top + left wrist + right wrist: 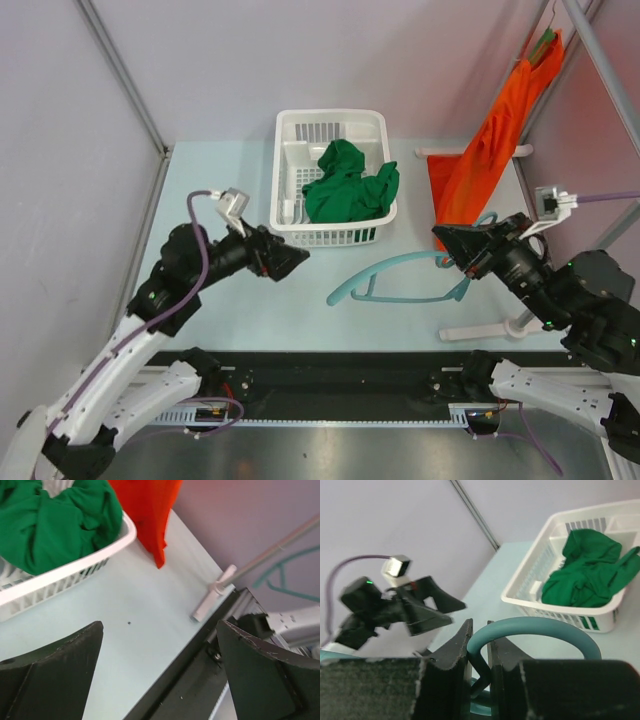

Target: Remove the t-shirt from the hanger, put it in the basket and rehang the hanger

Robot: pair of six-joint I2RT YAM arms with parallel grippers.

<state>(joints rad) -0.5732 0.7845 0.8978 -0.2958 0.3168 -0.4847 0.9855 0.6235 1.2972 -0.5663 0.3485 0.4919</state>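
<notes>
The green t-shirt lies crumpled inside the white basket, off the hanger. The teal hanger is bare and hangs over the table in front of the basket. My right gripper is shut on its hook end; in the right wrist view the teal hook curves out from between the fingers of my right gripper. My left gripper stands open and empty just outside the basket's front left corner. In the left wrist view my left gripper has only bare table between its fingers, with the t-shirt above it.
An orange garment hangs from a rack at the back right. The rack's white foot lies on the table near my right arm. Metal frame poles stand at both sides. The black rail runs along the near table edge.
</notes>
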